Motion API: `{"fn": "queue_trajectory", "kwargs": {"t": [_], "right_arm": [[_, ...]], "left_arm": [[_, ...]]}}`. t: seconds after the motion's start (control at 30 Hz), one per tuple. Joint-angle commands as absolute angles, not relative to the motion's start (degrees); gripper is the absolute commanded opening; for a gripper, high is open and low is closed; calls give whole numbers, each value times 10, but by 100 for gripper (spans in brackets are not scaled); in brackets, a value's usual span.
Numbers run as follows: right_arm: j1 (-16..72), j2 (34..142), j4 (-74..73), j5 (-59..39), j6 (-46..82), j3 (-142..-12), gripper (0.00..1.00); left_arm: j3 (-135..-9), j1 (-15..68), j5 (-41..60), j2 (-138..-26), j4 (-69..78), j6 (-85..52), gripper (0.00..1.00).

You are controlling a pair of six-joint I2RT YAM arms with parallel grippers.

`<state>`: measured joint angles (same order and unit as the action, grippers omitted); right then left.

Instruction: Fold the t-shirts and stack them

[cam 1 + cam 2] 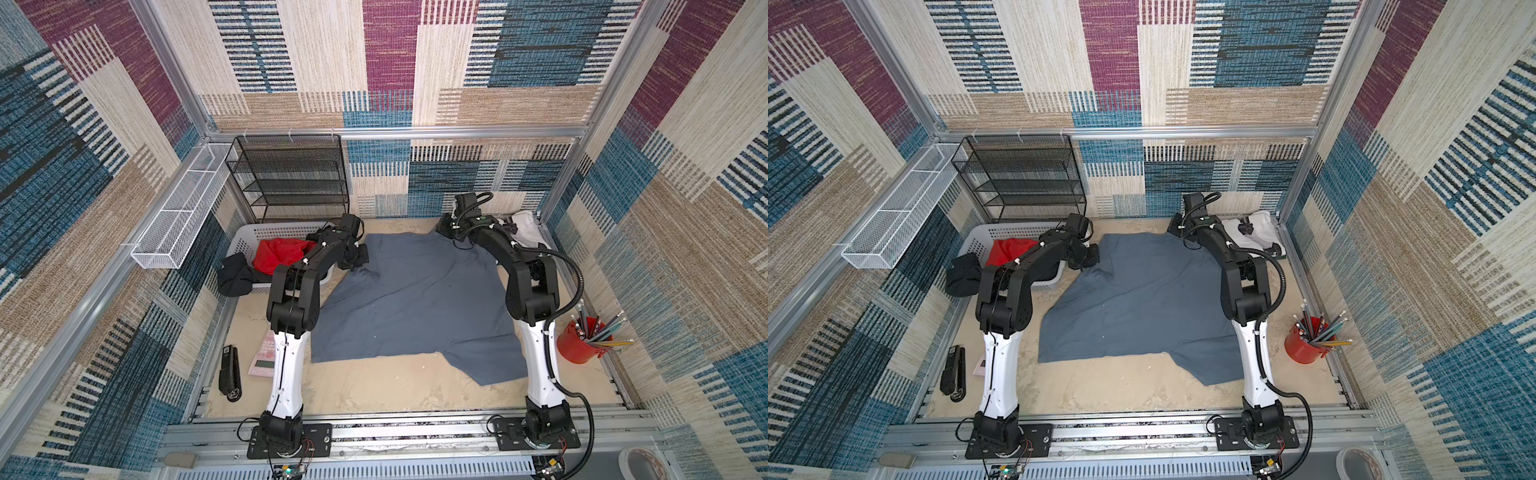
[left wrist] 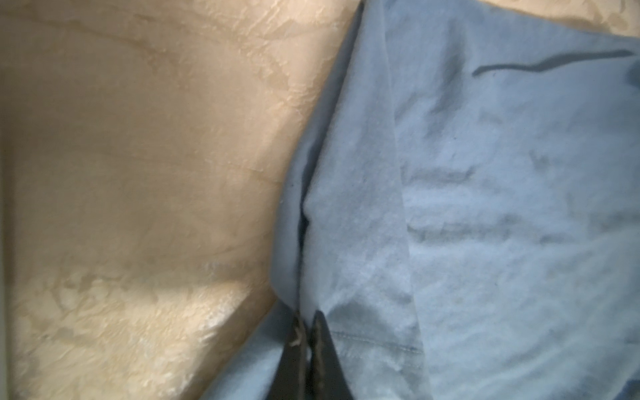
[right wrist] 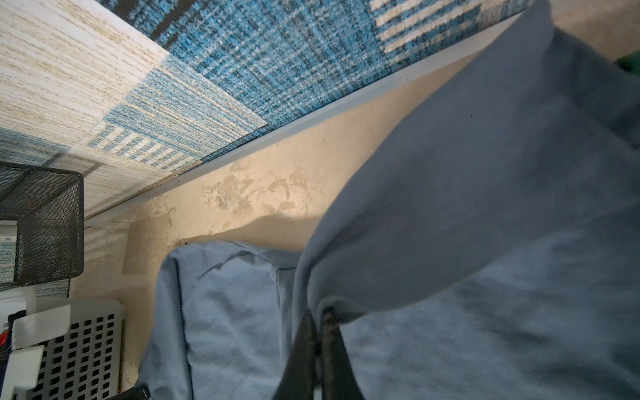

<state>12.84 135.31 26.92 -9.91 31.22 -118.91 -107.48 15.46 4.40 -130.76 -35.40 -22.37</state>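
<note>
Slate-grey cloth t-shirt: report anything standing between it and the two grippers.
Nothing visible does. The left gripper is shut on a fold of the slate-grey cloth t-shirt; the right gripper is shut on a raised edge of it.

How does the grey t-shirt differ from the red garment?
The grey t-shirt lies spread over the table; the red garment sits bunched in the white basket. The left gripper and right gripper each pinch the grey t-shirt's far edge, jaws shut; neither holds the red garment. The grey t-shirt shows far more area. Both are plain, unfolded cloth.
</note>
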Motion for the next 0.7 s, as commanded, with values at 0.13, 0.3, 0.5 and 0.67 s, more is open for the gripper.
{"fn": "queue_trajectory", "kwargs": {"t": [0.13,0.3,0.5,0.67], "right_arm": [[129,1350,262,-100,313,-1180,0],[129,1349,261,-101,313,-1177,0],[129,1349,262,-101,313,-1176,0],[129,1347,261,-102,313,-1174,0]], "left_arm": [[-1082,153,53,-1302,-355,-223,6],[-1070,153,77,-1289,-347,-234,10],[-1060,153,78,-1276,-345,-237,17],[-1058,153,85,-1277,-342,-238,18]]}}
